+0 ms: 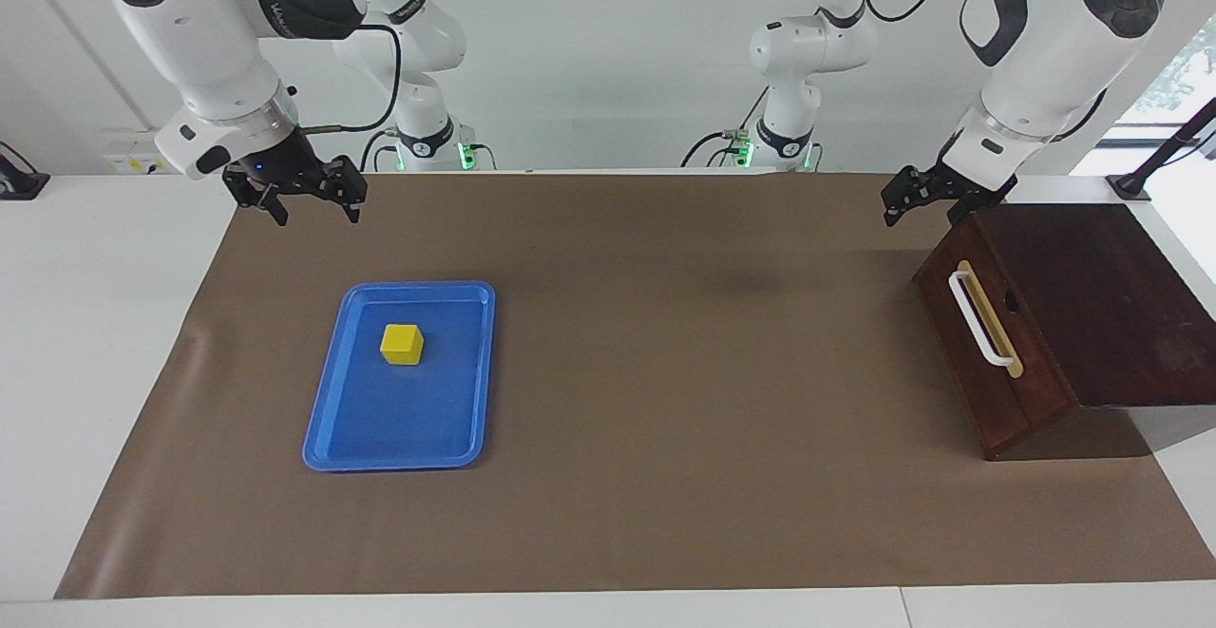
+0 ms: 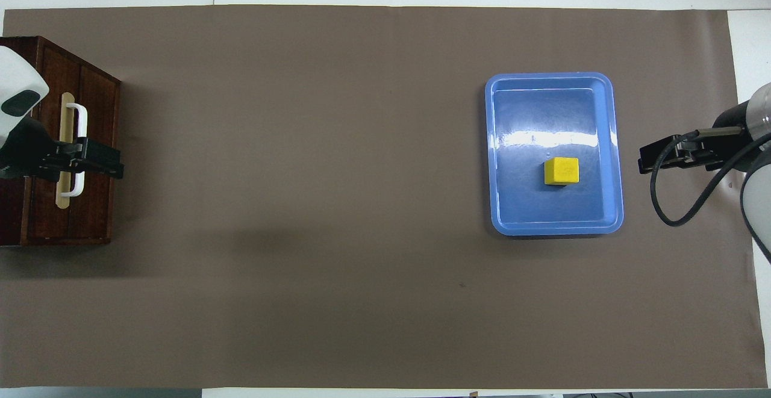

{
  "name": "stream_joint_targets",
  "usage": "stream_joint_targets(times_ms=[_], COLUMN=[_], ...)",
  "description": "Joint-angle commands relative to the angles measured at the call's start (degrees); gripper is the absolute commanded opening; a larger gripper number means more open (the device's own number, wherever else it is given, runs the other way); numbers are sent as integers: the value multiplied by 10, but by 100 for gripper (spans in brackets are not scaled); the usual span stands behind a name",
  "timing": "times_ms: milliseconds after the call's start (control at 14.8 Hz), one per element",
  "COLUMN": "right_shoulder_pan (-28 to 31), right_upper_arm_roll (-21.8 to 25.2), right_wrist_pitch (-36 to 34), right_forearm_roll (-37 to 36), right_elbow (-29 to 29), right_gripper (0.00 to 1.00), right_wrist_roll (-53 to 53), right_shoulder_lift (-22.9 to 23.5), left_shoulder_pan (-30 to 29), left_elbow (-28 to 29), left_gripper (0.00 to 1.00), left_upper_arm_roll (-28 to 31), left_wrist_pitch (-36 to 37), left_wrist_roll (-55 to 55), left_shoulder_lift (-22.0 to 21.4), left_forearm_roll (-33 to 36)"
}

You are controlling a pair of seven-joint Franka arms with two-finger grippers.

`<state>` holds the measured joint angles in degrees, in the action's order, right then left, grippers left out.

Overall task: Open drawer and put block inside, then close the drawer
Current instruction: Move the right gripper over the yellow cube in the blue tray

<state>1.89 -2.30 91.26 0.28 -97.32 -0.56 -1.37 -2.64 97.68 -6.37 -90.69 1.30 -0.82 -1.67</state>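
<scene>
Blue tray point(image 1: 332, 438) holds the block point(image 1: 402, 344); drawer point(image 1: 988, 352) shut (grippers raised).

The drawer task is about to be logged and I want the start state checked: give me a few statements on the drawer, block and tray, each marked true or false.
1. The drawer is shut, its white handle untouched. True.
2. The block lies on the brown mat beside the tray. False: it sits in the blue tray.
3. The right gripper holds the block. False: it hangs open above the mat, nearer the robots than the tray.
4. The left gripper hangs open by the wooden box, holding nothing. True.
5. The tray lies toward the left arm's end of the table. False: toward the right arm's end.
</scene>
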Motion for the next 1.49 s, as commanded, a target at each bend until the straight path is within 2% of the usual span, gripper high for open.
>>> stream_joint_targets(times_ms=[0, 406, 473, 676, 879, 1082, 1420], right_shoulder_pan=[7, 7, 7, 8, 14, 11, 31], right_upper_arm_roll=[-6, -5, -5, -4, -4, -4, 2], right_wrist_pitch=[3, 14, 42, 57, 58, 73, 115], right_forearm_roll=[-4, 9, 12, 13, 14, 20, 138], right_elbow=[-1, -2, -7, -1, 34, 40, 24], right_gripper=[100, 100, 100, 100, 98, 97, 96], right_wrist_roll=[2, 4, 20, 110, 252, 381, 685], right_shoulder_lift=[-3, -9, -8, 23, 74, 102, 134], left_shoulder_pan=[6, 6, 6, 10, 34, 33, 33], left_elbow=[-9, 6, 15, 32, 66, 81, 93], left_gripper=[100, 100, 100, 100, 100, 100, 100], left_upper_arm_roll=[5, 3, 4, 3, 3, 3, 3], left_wrist_pitch=[-4, -23, -26, -48, -98, -143, -201], left_wrist_roll=[8, 7, 7, 7, 9, 10, 29], left_shoulder_lift=[6, -1, -4, -8, -2, 15, 68], left_forearm_roll=[-5, 9, 10, 16, 92, 139, 217])
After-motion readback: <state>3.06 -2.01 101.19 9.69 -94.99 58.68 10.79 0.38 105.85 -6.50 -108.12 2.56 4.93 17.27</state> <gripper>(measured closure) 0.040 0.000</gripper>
